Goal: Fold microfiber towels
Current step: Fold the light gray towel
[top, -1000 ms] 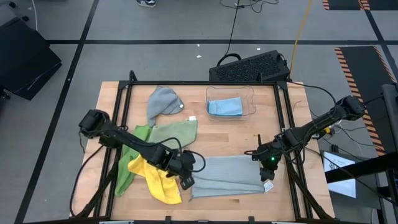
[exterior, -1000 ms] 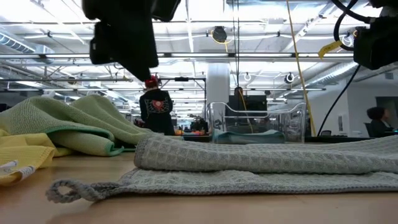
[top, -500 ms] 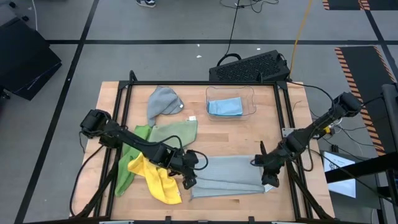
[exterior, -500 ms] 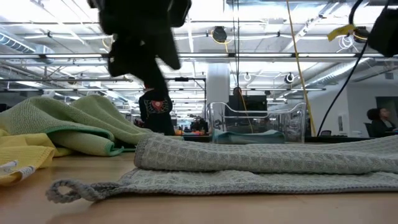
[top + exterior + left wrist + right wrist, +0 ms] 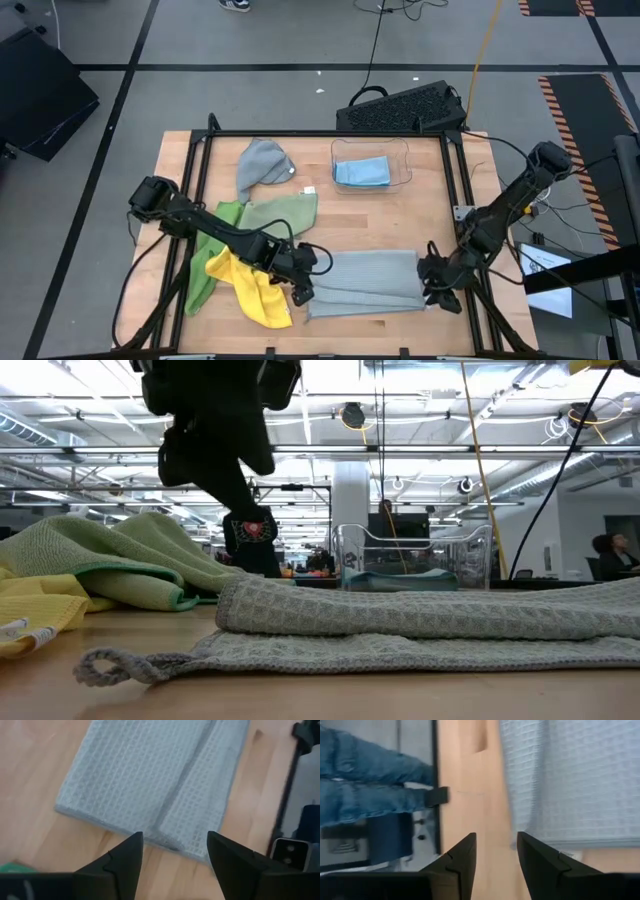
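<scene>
Microfiber towels lay in several places on the wooden table [image 5: 380, 215]. One grey towel [image 5: 370, 282], already folded once, was flat at the near side, between the two grippers. Another grey towel [image 5: 262, 166] was bunched at the far left. A sage green towel [image 5: 280, 213], a bright green towel [image 5: 205, 268] and a yellow towel [image 5: 250, 285] made a loose heap at the near left. The light blue towel [image 5: 362, 172] sat folded inside the clear bin [image 5: 405, 160] at the far side.

I think the main risk was at the left end of the folded towel. The left gripper [image 5: 300, 290] stood there, right beside the yellow towel, and could take the wrong cloth or pull the fold open. The loose upper layer could also slide if only one end was lifted.

The left gripper's fingers [image 5: 120, 862] were spread wide above the towel's edge and held nothing. The right gripper [image 5: 440, 290] was at the near right corner, its fingers [image 5: 462, 857] parted a little, empty, and just beside the towel's border.
</scene>
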You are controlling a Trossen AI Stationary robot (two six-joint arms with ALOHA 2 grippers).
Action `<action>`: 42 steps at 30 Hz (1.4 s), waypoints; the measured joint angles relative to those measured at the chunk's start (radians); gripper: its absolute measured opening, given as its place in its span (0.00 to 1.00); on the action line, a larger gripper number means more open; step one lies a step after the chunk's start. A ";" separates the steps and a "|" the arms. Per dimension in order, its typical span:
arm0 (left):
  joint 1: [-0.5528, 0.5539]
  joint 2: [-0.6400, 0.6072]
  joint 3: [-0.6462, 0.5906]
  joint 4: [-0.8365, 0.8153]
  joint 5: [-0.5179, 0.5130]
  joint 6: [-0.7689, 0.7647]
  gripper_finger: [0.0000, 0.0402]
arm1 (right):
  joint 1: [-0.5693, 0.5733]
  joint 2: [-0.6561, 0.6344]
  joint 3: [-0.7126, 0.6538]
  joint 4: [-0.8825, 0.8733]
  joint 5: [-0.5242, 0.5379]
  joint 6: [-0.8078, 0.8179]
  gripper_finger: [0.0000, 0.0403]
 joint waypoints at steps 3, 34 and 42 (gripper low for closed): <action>0.002 0.000 0.000 -0.023 -0.013 0.006 0.56 | 0.005 0.009 0.000 -0.031 0.044 -0.001 0.33; 0.010 0.000 0.001 -0.055 -0.026 -0.108 0.56 | 0.006 0.193 -0.001 0.142 -0.059 0.026 0.12; 0.007 0.000 0.001 -0.050 -0.055 -0.170 0.56 | 0.006 0.194 -0.001 0.062 -0.054 0.025 0.02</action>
